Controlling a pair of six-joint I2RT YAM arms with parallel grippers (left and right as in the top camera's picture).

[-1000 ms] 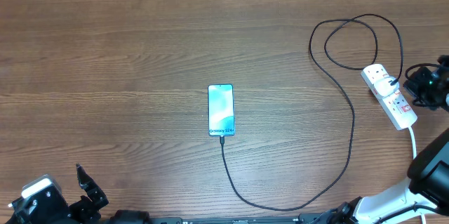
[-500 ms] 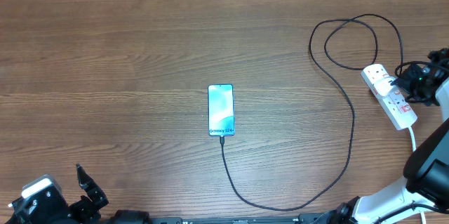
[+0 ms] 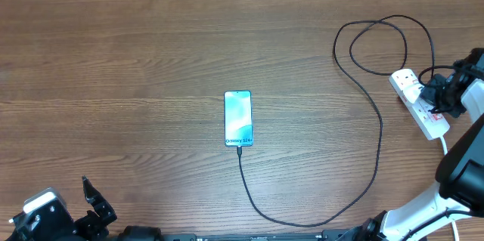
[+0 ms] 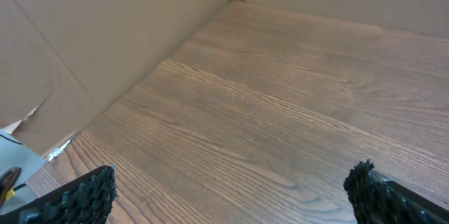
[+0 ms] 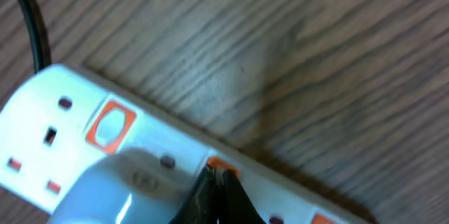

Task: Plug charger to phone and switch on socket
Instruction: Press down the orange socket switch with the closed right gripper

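A wood-grain table [image 3: 136, 52] fills the overhead view, its grain running left to right. A plain cardboard wall [image 4: 105, 34] is seen along the table's edge in the left wrist view, meeting a second wall at a corner.

The charger [image 3: 378, 143] is laid across the right half of the table. A loop is formed near the far right, and from there the cable is swept down and back to the lower short edge of the phone, which it meets.

The socket [image 3: 420, 103] is found near the right edge, lying flat. Its long axis is set on a diagonal, from upper left to lower right in the overhead view, and the thick white cord [image 3: 446, 154] leaves from its lower-right end.

The phone [image 3: 237, 118] is placed at the table's centre, screen up, well apart from the socket. Its long axis runs far to near, with the lettered end nearest the robot.

The right gripper [image 5: 214, 192] is seen pressed together, its tip set against an orange-marked switch [image 5: 219, 164] on the socket. The left gripper [image 4: 231, 196] is held spread wide above bare table at the near left corner.
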